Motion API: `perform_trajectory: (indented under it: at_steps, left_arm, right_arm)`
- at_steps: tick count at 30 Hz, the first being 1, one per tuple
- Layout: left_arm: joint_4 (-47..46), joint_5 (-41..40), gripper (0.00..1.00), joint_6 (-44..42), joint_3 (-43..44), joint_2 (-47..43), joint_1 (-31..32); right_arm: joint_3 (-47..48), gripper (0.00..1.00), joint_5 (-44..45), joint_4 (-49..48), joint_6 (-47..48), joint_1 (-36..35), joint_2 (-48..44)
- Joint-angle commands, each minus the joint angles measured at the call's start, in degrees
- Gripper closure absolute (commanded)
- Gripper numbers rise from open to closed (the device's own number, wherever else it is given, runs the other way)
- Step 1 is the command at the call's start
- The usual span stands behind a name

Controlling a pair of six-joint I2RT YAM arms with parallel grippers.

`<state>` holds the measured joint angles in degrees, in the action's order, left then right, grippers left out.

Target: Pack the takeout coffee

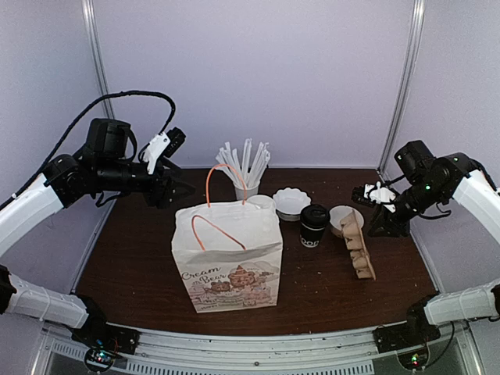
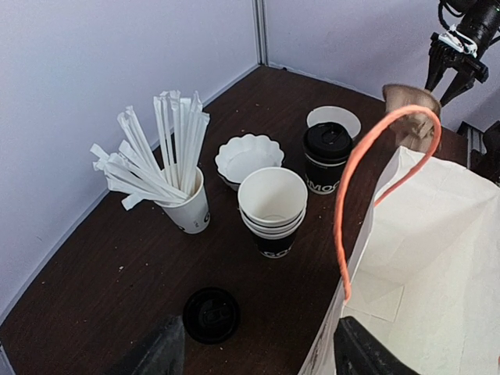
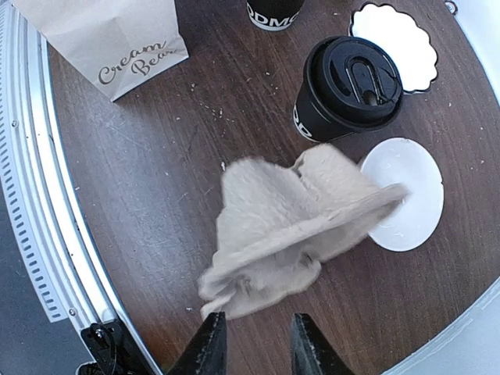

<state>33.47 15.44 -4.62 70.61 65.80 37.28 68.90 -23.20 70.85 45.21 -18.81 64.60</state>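
Observation:
The takeout coffee (image 1: 313, 226), a black lidded cup with white lettering, stands upright on the table right of the paper bag (image 1: 228, 254). The left wrist view has the coffee (image 2: 326, 156) beyond the bag's orange handle. In the right wrist view the coffee (image 3: 348, 86) is far ahead of the fingers. My left gripper (image 1: 183, 187) hovers open behind the bag's left side, its fingers (image 2: 156, 353) empty. My right gripper (image 1: 366, 193) hangs right of the coffee. Its jaws (image 3: 258, 319) stand a narrow gap apart with nothing between them, just short of a blurred cardboard cup carrier (image 3: 297, 226).
The carrier (image 1: 358, 244) is in mid-air near a white bowl (image 1: 341, 216). A scalloped cream bowl (image 1: 291, 202), stacked paper cups (image 2: 272, 211) and a cup of wrapped straws (image 1: 247, 168) stand behind the bag. A loose black lid (image 2: 211, 315) lies near my left fingers.

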Motion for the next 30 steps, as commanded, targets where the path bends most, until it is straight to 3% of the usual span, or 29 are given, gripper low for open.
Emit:
perform_trajectory:
  at_steps: [1,9,14,19,30]
  left_arm:
    - [-2.3,0.9,0.31,0.7,0.4,-0.1,-0.4]
    - [-2.6,1.0,0.31,0.8,0.2,0.9,-0.4]
    - [-2.6,1.3,0.31,0.8,0.4,1.8,-0.6]
    - [-2.7,1.7,0.31,1.4,0.4,2.4,-1.5]
    - [-3.0,1.1,0.31,1.2,-0.6,1.3,-2.5]
  right_arm:
    - [0.1,0.68,-1.3,2.6,-0.1,-1.3,1.5]
    - [-9.0,0.67,4.9,-1.8,0.4,-5.0,2.8]
    - [-10.0,0.62,4.8,-8.1,-3.3,-6.7,4.6]
    - [-9.3,0.62,11.4,-14.3,-7.4,-12.7,11.1]
    - [-8.6,0.66,10.2,-12.4,-7.0,-15.7,15.6]
